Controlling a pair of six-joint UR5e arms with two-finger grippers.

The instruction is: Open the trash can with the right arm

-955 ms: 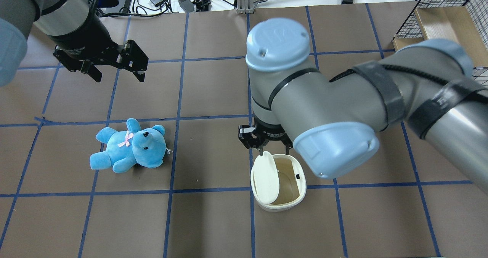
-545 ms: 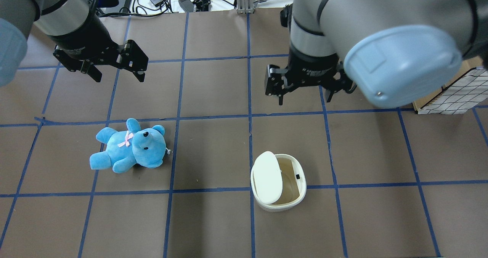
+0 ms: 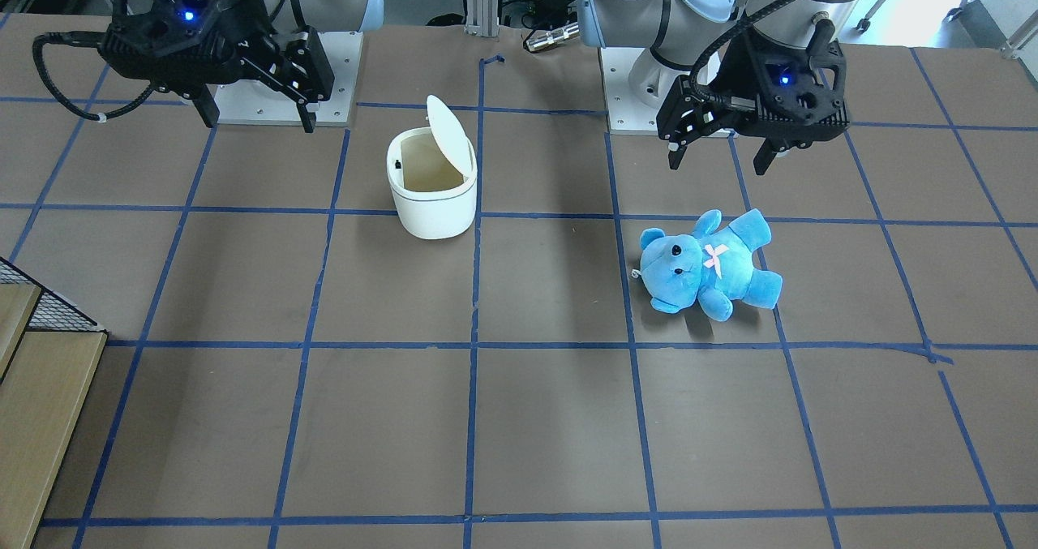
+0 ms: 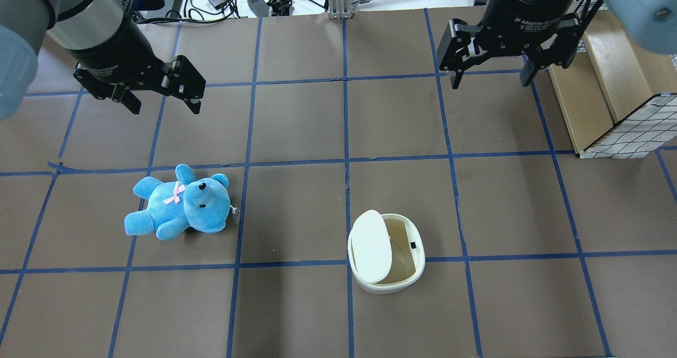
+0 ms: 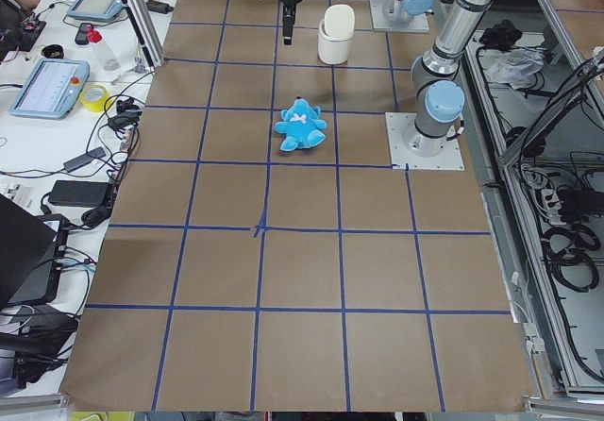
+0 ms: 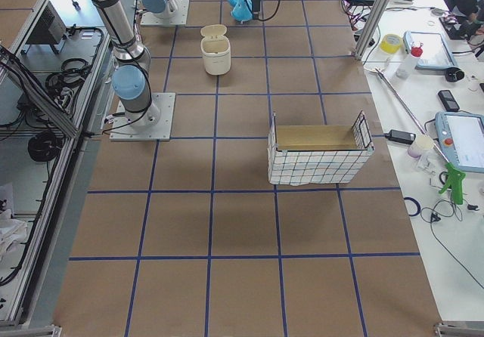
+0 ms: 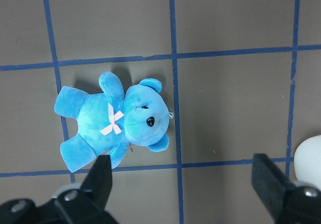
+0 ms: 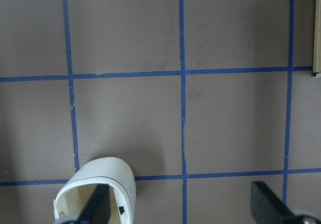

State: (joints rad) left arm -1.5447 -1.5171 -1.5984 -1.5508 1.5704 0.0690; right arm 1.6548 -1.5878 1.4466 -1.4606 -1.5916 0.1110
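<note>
Right gripper [image 4: 490, 83] hangs high over the table [image 4: 296, 136], its two fingers spread wide with nothing between them, well apart from the trash can [image 4: 389, 285]. The overhead view looks down into the can's tan inside, with the lid [image 4: 371, 247] foreshortened across the left half of the opening. The front-facing view shows that the lid [image 3: 450, 139] stands nearly upright on its hinge at one side of the rim, leaving the can [image 3: 434, 204] open. That view also shows a loose black cable loop [image 3: 73, 103] trailing from the right gripper [image 3: 258, 121]. The right wrist camera catches just the can's upper edge [image 8: 100, 184] at the bottom of its view. The left gripper [image 4: 165, 108] is likewise spread and empty, and its wrist camera looks straight down on the blue teddy bear [image 7: 120, 121], which lies on its back.
</note>
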